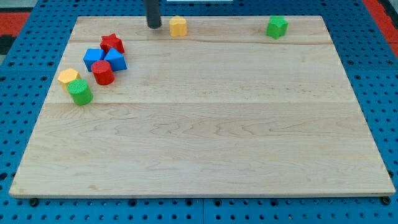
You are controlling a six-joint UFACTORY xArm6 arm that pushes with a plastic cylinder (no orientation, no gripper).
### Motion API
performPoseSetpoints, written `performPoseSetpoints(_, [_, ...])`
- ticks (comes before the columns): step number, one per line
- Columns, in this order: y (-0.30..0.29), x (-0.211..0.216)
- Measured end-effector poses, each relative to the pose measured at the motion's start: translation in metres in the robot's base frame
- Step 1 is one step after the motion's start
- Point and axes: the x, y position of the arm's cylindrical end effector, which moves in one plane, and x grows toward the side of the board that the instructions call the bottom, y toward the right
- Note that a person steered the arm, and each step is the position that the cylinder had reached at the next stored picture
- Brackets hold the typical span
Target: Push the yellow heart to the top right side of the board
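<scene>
Camera view crops the rod's upper length; my tip (153, 26) rests just left of the yellow heart (178, 26), upright near the tabletop's (211, 137) top edge; no hand fitted.

Pale wooden board (205, 137) lies on a blue perforated base (18, 81).
The board's wood is smooth and matt, with fine grain and plank seams running across it. The yellow heart (178, 26), green block (277, 27) and red star (112, 43) look like smooth, solid-coloured painted pieces. The dark rod ending in my tip (153, 26) has a dull, matt finish.
</scene>
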Motion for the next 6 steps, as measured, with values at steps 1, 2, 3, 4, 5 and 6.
performPoseSetpoints(1, [0.05, 0.02])
performPoseSetpoints(2, [0.086, 0.021])
performPoseSetpoints(3, [0.052, 0.011])
performPoseSetpoints(4, [0.033, -0.017])
performPoseSetpoints(5, [0.063, -0.018])
performPoseSetpoints(6, [0.093, -0.018])
